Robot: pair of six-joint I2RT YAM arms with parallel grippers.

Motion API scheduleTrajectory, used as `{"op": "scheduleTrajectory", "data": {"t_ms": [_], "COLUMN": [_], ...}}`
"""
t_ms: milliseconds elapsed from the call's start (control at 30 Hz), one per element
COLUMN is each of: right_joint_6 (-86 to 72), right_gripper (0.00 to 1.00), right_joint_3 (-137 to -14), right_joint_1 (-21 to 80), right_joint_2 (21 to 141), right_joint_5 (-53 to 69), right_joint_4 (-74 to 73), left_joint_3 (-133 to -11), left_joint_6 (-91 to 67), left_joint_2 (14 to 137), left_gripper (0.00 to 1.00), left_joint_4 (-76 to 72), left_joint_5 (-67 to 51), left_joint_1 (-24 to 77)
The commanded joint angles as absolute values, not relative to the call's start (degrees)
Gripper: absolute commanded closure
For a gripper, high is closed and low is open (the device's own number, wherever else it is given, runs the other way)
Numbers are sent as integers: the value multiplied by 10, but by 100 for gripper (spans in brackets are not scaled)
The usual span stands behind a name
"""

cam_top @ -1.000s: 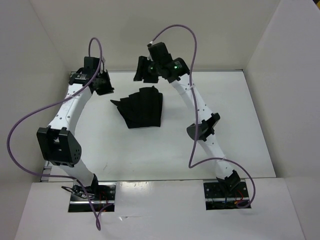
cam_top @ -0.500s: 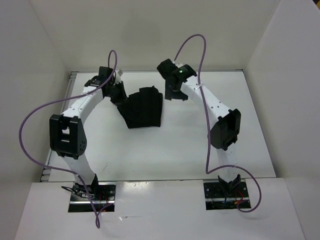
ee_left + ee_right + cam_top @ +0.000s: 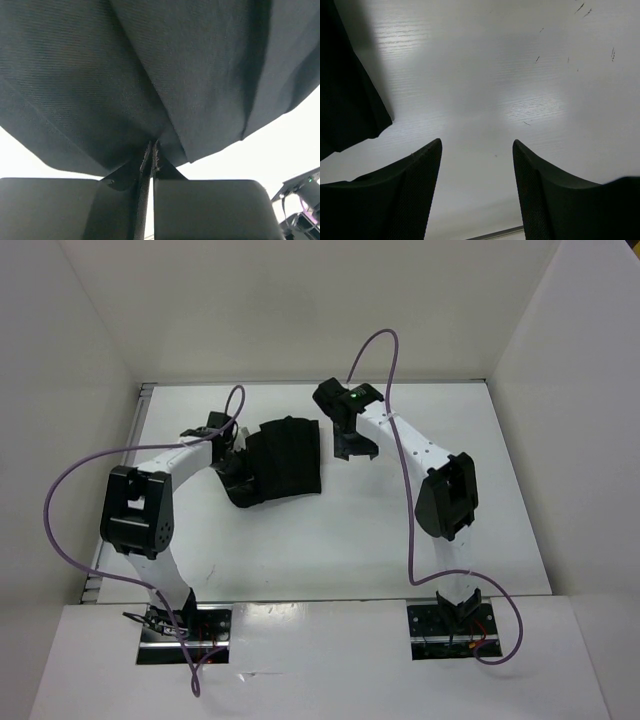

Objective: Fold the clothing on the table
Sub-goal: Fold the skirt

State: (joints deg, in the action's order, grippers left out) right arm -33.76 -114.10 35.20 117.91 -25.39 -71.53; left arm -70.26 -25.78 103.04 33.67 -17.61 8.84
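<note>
The clothing [image 3: 285, 457] is a black pleated garment lying on the white table [image 3: 330, 535], left of centre. Its left edge is bunched and lifted where my left gripper [image 3: 232, 472] is shut on it. In the left wrist view the black clothing [image 3: 150, 75] fills the upper frame, pinched at the left gripper [image 3: 151, 146]. My right gripper [image 3: 354, 447] hangs open just right of the garment, over bare table. The right wrist view shows its fingers [image 3: 415, 190] spread wide with nothing between them; a corner of the clothing [image 3: 345, 110] lies at the left.
White walls enclose the table on the left, back and right. Purple cables loop above both arms. The two arm bases sit at the near edge [image 3: 185, 625].
My left gripper has come in from the back left, closed on the garment's left edge and pulled it nearer. My right gripper has moved right and nearer.
</note>
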Motion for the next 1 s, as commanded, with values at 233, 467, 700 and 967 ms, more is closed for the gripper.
{"op": "scheduleTrajectory", "data": {"t_ms": [233, 467, 700, 967], "right_joint_6": [-302, -260, -255, -285], "right_gripper": [33, 27, 23, 23], "right_joint_3": [-1151, -1108, -892, -674], "right_joint_1": [350, 324, 298, 280], "right_joint_2": [1138, 1041, 928, 797], "right_joint_5": [-234, -114, -114, -29], "right_joint_4": [-704, -653, -564, -388], "left_joint_3": [-757, -831, -687, -576], "left_joint_6": [-269, -244, -267, -298], "left_joint_2": [1028, 910, 846, 777], "left_gripper": [93, 47, 41, 35], "left_joint_4": [329, 394, 338, 296], "left_joint_5": [-181, -125, -140, -130], "left_joint_1": [102, 102, 96, 96]}}
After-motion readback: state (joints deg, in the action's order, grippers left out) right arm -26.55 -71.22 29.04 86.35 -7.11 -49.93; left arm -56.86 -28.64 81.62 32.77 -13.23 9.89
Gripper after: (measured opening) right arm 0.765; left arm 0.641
